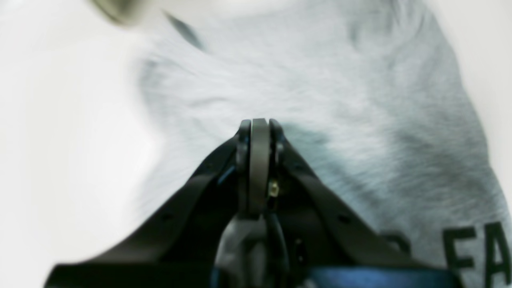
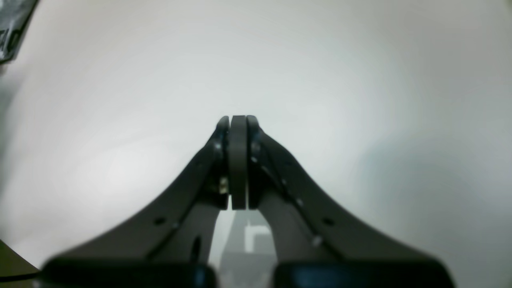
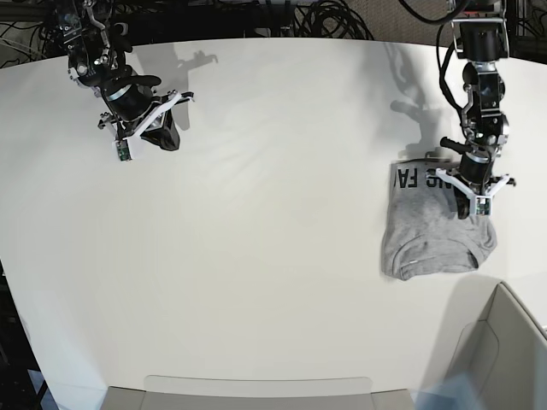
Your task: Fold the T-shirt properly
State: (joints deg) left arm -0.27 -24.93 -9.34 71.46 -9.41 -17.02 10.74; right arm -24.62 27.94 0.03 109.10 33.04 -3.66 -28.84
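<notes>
One T-shirt (image 3: 436,235) lies folded into a small bundle near the right edge of the white desk (image 3: 256,239), lettering showing. The left gripper (image 3: 469,207) hangs over it, jaws together, holding nothing. The right gripper (image 3: 159,137), also closed and empty, hovers near the far left corner.

Looks like a robotics lab or test bench, not a home. Wide bare white table (image 3: 273,256) with two black-and-white robot arms mounted at its far corners (image 3: 120,90) (image 3: 479,102), tangles of black cables (image 3: 325,21) along the back edge. Part of a grey plastic bin at the near right corner, plain grey bin rim (image 3: 256,389) at the front edge.
</notes>
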